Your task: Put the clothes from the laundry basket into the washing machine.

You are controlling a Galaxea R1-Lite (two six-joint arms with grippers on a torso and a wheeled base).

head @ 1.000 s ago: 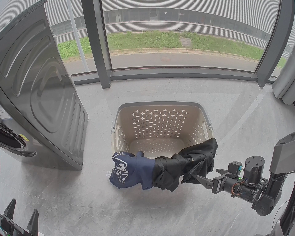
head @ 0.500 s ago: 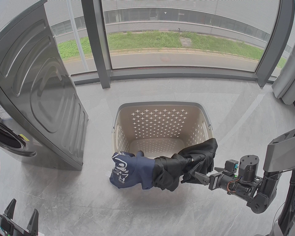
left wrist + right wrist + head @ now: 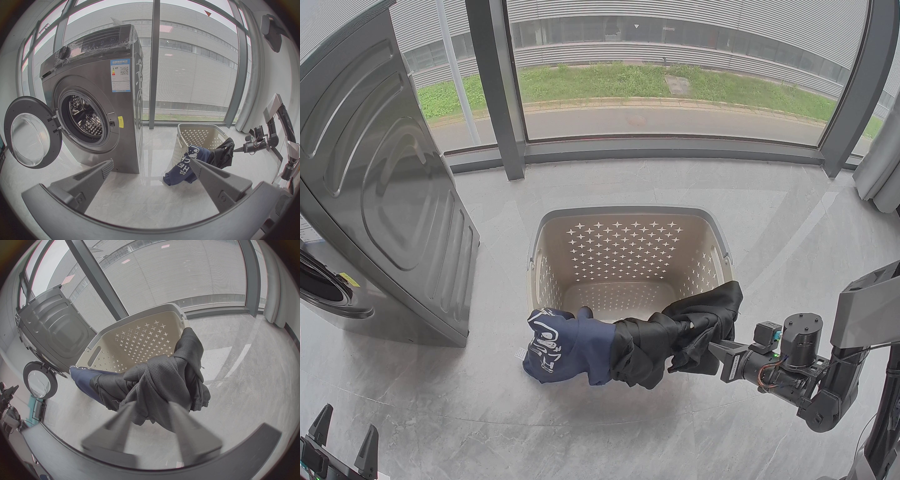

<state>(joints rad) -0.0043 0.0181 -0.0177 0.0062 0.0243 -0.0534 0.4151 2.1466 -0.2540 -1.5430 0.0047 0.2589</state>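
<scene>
**Q:** What has just changed?

**A:** The right gripper (image 3: 717, 351), at 4 o'clock, has begun closing on the black garment (image 3: 650, 350). That garment hangs beside the navy garment (image 3: 565, 347) over the 6 o'clock rim of the laundry basket (image 3: 625, 212).

**Q:** What does it mean for the task?

**A:** A grasp looks imminent. Nothing has yet reached the washing machine (image 3: 381, 187) at 10 o'clock. The left gripper (image 3: 344, 434) sits spread at 7 o'clock.

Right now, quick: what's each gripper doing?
Left gripper: open, empty.
Right gripper: closing, fingertips at the black garment draped over the laundry basket rim.
</scene>
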